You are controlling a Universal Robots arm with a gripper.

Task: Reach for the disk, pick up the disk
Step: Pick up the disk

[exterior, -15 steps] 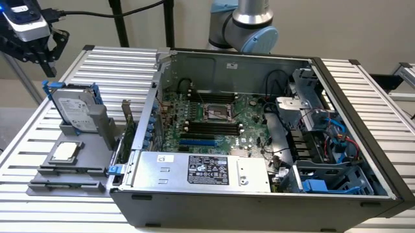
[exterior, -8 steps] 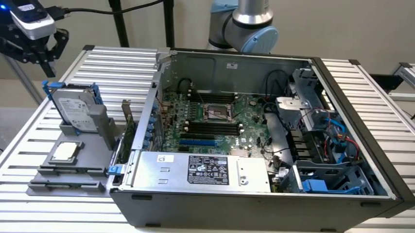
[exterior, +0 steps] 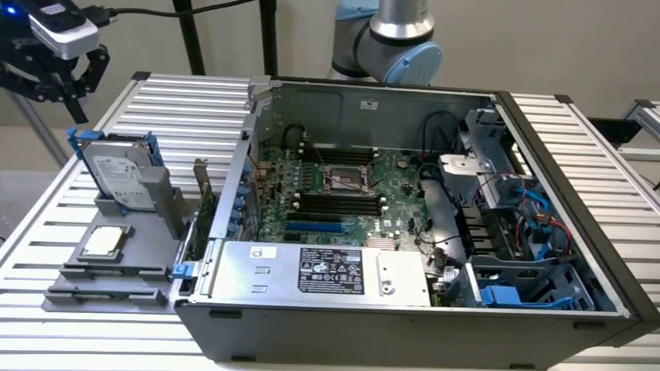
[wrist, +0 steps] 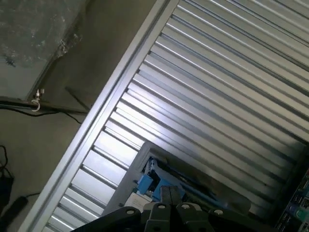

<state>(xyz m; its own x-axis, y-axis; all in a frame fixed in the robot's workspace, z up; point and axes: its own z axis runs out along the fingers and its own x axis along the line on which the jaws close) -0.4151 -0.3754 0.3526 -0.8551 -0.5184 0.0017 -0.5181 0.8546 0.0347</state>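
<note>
Closest to the exterior camera is the open computer case (exterior: pixel 413 332), with the silver power-supply box (exterior: pixel 320 270) along its near edge. Beside the case, on the exterior view's left, a grey stand (exterior: pixel 154 201) sits on the slatted aluminium desk (exterior: pixel 185 100). A small square chip on a tray (exterior: pixel 107 241) lies in front of it.

The disk (exterior: pixel 116 171) stands on edge in that stand. Its blue caddy frames it, its labelled face is turned toward the camera, and its long axis runs roughly upright with a slight lean. Its top edge is free and uncovered.

The hand (exterior: pixel 57 93) hangs in the air above the disk and a little to the exterior view's left of it, clearly apart from the caddy's top edge. The disk therefore lies below the hand and slightly toward the case. The jaws look closed and hold nothing.

In the wrist view the blue caddy and grey top of the disk (wrist: pixel 164 186) sit just beyond the hand's own hardware (wrist: pixel 164 212), with the desk's slats (wrist: pixel 217 96) running behind.

I judge the reach to be under way and the grasp not yet made.
</note>
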